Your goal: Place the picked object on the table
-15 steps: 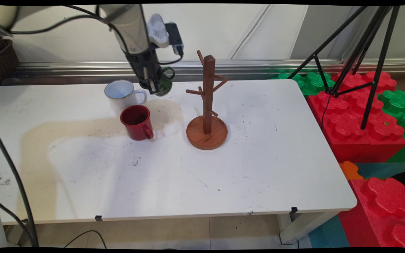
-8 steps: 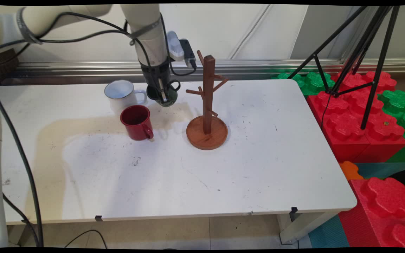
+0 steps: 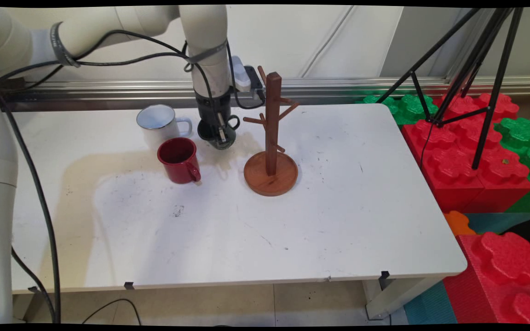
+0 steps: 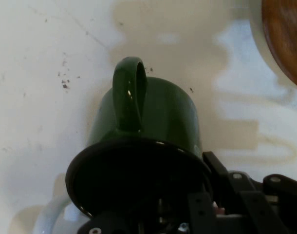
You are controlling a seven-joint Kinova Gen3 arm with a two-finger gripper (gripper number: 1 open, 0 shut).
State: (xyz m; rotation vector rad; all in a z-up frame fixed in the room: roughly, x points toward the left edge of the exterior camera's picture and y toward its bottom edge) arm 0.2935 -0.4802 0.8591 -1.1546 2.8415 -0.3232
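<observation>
Main view, upper centre-left of frame: black two-finger gripper (image 3: 219, 136) clamped on the rim of a dark green enamel mug (image 3: 224, 133), one finger inside the cup, so the mug hangs tilted just above the white table (image 3: 338, 220); whether it touches cannot be told. Hand view: green mug's handle (image 4: 129, 92) points up-frame, away from the fingers, left free. Immediately right: wooden mug tree (image 3: 271, 138), pegs bare. Left: white enamel mug (image 3: 158, 122); below it, red mug (image 3: 180, 160), both upright, standing clear of the gripper.
</observation>
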